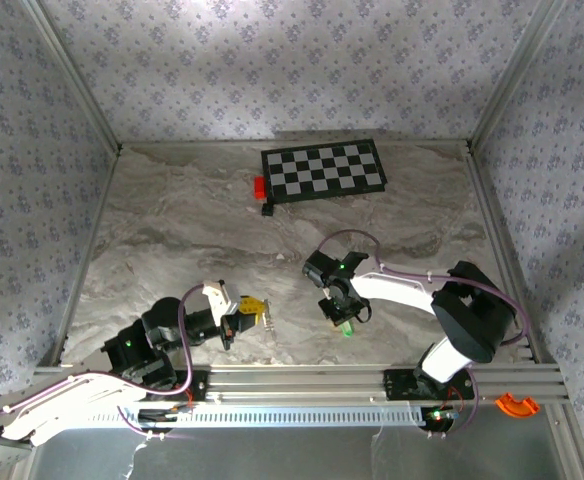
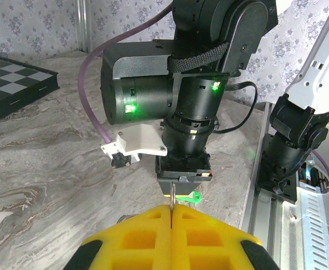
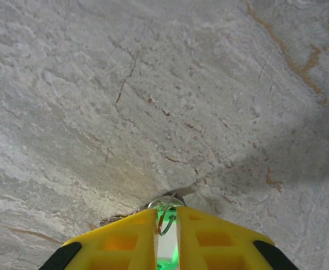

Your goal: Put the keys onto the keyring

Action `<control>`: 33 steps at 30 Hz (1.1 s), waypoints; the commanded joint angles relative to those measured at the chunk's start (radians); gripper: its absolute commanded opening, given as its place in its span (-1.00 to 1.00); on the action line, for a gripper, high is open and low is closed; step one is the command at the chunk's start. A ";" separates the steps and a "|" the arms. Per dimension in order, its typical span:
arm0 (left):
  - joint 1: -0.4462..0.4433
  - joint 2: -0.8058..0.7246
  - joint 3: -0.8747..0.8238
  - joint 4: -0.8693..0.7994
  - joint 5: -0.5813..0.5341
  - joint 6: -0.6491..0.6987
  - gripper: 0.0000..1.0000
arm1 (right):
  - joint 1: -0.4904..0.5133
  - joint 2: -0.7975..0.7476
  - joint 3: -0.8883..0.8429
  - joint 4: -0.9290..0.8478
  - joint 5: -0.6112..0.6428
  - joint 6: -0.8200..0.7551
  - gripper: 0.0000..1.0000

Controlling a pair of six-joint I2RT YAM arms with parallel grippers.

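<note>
My left gripper [image 2: 170, 211] is shut on a thin silvery key [image 2: 172, 198], seen edge-on and sticking up past the yellow pads [image 2: 142, 236]. In the top view this gripper [image 1: 253, 309] sits low on the marble, its key [image 1: 268, 318] pointing right. My right gripper [image 3: 165, 211] points down at the marble, closing on the keyring [image 3: 165, 218]. The ring stands between its pads, and the chain [image 3: 119, 218] trails left. Its green tag [image 2: 194, 197] shows below the right gripper [image 1: 340, 318], a short gap right of the key.
A checkerboard [image 1: 324, 170] lies at the back with a small red block [image 1: 259, 187] and a small black piece [image 1: 268, 209] by its left end. Aluminium rails [image 1: 302, 380] run along the near edge. An orange part [image 1: 517, 404] sits at the rail's right end.
</note>
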 commanded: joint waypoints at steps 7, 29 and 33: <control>0.004 -0.006 0.030 0.027 0.000 -0.006 -1.00 | 0.005 0.014 -0.004 -0.005 0.014 -0.025 -0.88; 0.003 -0.010 0.076 -0.003 0.002 -0.014 -1.00 | 0.108 -0.327 -0.035 0.106 0.052 -0.131 -1.00; 0.004 -0.016 0.085 -0.010 0.001 -0.018 -1.00 | 0.130 -0.393 -0.052 0.143 0.028 -0.152 -1.00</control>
